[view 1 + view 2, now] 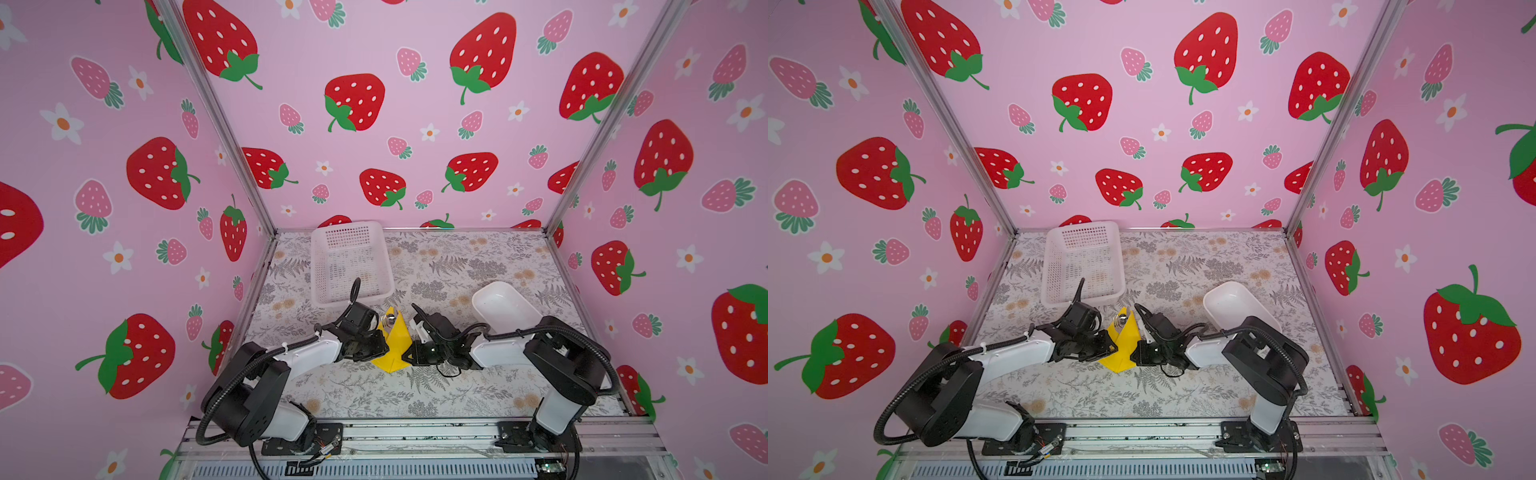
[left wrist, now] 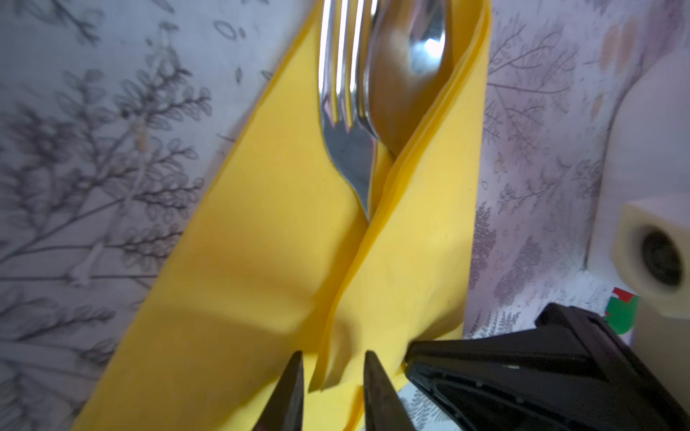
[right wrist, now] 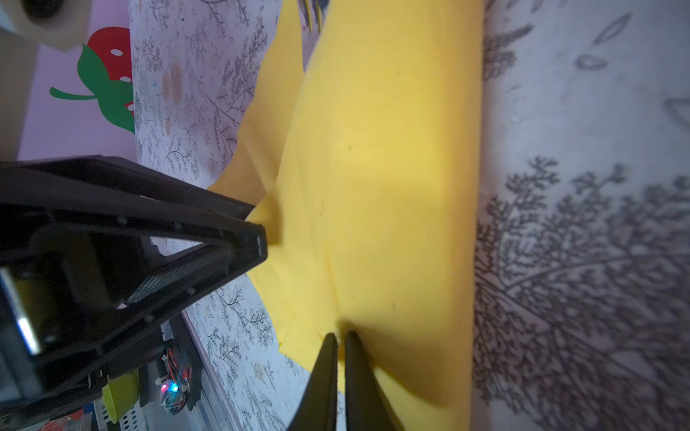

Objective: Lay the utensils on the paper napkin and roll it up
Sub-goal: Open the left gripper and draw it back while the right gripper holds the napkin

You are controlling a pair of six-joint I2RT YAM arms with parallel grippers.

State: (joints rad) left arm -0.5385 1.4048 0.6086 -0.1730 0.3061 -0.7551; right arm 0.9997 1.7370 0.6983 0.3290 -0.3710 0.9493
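Now: two grippers at the folded napkin

You see a yellow napkin (image 1: pixel 392 345) lying on the floral table (image 1: pixel 457 257), near the front middle, between your two arms in both top views. Its right side is folded in over the utensils (image 1: pixel 390 319), so it narrows into a bundle. Metal heads poke out at the far, open end. In the left wrist view these are a fork (image 2: pixel 343 112) and a spoon (image 2: pixel 410 67), side by side and touching. The spoon is tucked against the fold on its side, and both handles are hidden inside the paper.

Your left gripper (image 2: pixel 334 377) reaches the near part of the bundle from the left. Its jaws stand partly apart, released, with the edge of a fold between them. Neither of its fingers (image 2: pixel 293 392) clearly presses the paper.

Your right gripper (image 3: pixel 339 339) comes in from the right. Its jaws are clenched almost together on a pinch of napkin, and the paper puckers at their tips.

A white mesh basket (image 1: pixel 353 232) stands at the back of the table, beyond the left arm. A white tray (image 1: pixel 498 291) lies on the right, partly behind the right arm. Both are apart from the napkin.
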